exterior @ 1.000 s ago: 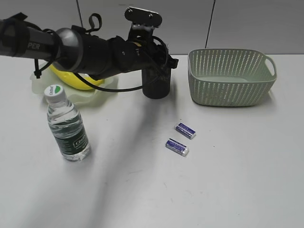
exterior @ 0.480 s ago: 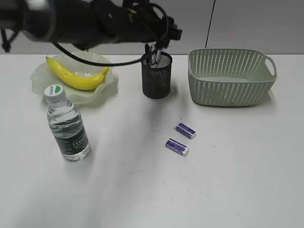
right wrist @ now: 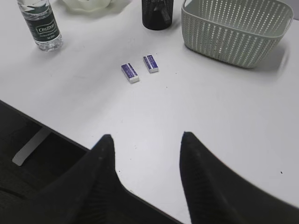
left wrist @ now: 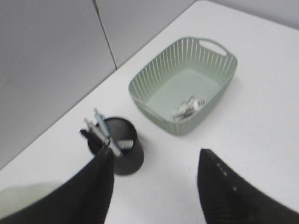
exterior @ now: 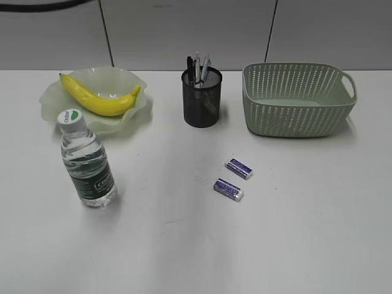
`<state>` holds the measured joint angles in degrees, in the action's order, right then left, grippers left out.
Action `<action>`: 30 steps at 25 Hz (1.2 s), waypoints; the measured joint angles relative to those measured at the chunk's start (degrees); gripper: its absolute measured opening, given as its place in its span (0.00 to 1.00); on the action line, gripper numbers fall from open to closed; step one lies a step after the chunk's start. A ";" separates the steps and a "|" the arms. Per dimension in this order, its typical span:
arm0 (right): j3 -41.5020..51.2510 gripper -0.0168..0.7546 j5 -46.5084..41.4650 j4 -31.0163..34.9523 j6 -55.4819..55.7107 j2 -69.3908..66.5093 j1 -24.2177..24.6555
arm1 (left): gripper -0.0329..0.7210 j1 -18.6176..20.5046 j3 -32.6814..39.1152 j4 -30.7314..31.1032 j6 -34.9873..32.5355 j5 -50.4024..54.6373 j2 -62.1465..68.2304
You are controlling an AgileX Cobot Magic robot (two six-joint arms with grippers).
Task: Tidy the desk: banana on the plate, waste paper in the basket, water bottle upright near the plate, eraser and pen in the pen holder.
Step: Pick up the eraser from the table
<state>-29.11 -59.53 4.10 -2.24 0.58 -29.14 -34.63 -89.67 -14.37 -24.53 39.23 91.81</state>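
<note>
Two purple-sleeved erasers (exterior: 234, 178) lie on the tabletop (exterior: 294, 233); bottle (exterior: 86, 160) label perhaps reads "Cestbon"; left gripper (left wrist: 154, 161) and right gripper (right wrist: 145, 156) both released, empty

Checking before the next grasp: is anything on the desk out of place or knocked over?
Only the two erasers: they lie loose on the desk, not in the pen holder. The water bottle stands upright; nothing is spilled.

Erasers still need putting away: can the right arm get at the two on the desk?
Probably yes: the right gripper is open and empty, and both erasers lie on bare desk ahead with nothing between.
</note>
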 joint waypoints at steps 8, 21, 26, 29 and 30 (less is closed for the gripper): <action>0.00 0.50 0.05 0.00 0.00 0.00 0.00 | 0.57 0.53 -0.03 18.31 19.54 29.25 -15.91; 0.00 0.50 0.05 0.04 0.05 0.00 0.00 | 0.49 0.53 34.36 17.73 24.53 30.04 -53.96; 0.00 0.50 0.05 0.04 0.05 0.00 0.00 | 0.49 0.53 52.98 16.17 24.53 24.25 -68.26; 0.00 0.50 0.05 0.04 0.05 -0.45 0.00 | 0.49 0.53 58.15 15.37 24.53 22.69 -74.31; 0.00 0.50 0.05 -0.08 -0.01 -0.98 0.00 | 0.48 0.53 58.21 15.37 24.53 21.89 -76.07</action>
<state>-29.11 -59.48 4.02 -2.24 -0.40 -29.14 -34.09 -31.47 1.00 0.00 61.12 15.74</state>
